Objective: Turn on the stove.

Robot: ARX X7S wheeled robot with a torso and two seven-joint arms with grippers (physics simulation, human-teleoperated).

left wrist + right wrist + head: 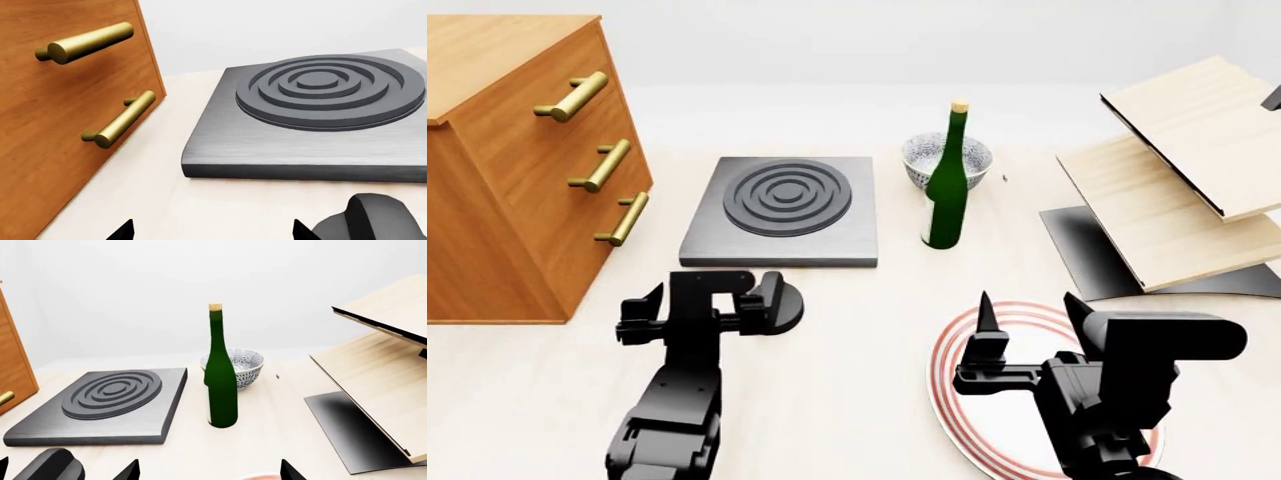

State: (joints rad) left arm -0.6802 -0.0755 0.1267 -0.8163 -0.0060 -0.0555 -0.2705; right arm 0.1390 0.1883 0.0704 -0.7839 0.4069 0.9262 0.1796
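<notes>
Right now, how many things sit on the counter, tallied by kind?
Stove slab: 1
Knob: 1
Wine bottle: 1
Bowl: 1
Plate: 1
Drawer cabinet: 1
Wooden rack: 1
Total: 7

One stove slab (782,212) with one ringed burner (787,196), one black knob (777,304). One wooden drawer chest (510,160) with three brass handles (602,165). One green bottle (944,180), one patterned bowl (932,158), one red-rimmed plate (950,385), one slanted wooden shelf rack (1181,170). Two grippers: left (702,296), right (1030,322).
</notes>
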